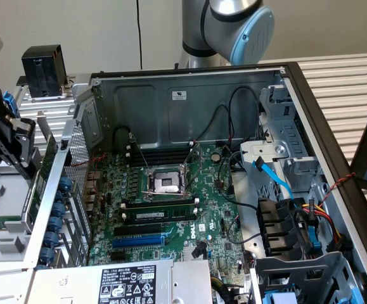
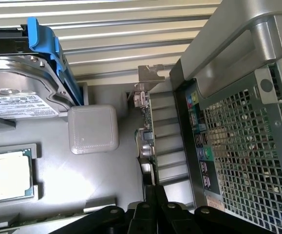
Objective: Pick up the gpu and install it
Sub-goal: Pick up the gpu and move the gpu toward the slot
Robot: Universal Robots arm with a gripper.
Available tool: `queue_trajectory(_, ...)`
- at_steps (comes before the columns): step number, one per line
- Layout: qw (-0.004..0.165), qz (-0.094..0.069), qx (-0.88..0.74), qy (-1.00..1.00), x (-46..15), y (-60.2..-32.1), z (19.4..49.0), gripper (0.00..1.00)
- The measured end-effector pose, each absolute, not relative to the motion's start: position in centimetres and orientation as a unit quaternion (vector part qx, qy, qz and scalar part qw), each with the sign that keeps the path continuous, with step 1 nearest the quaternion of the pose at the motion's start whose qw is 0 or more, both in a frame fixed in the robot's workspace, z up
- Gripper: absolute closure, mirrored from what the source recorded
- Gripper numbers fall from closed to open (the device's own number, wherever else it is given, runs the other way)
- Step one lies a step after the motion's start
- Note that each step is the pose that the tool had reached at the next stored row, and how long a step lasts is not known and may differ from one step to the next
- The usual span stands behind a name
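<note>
If my gripper [image 2: 151, 195] pinches the small green metal-bracketed gpu card [image 2: 148, 139] by its thin edge, it could twist loose and strike the adjacent grey perforated case wall [image 2: 238, 146].

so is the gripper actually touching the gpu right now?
Not touching. In the wrist view the gripper is shut above the gpu, with no board between the fingers.
</note>
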State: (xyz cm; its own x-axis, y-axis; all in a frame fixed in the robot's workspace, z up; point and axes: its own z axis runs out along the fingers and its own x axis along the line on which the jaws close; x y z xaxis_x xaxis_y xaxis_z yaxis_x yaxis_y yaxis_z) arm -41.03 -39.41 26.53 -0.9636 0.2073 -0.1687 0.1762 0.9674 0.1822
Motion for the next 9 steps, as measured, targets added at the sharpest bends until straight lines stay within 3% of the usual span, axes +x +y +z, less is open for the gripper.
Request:
queue_trajectory(5, 0.094, 0.083, 0.097, 0.987, -41.03, -39.43, 26.53, 0.84)
queue_trajectory(9, 0.094, 0.083, 0.097, 0.987, -41.03, -39.53, 26.53, 0.67)
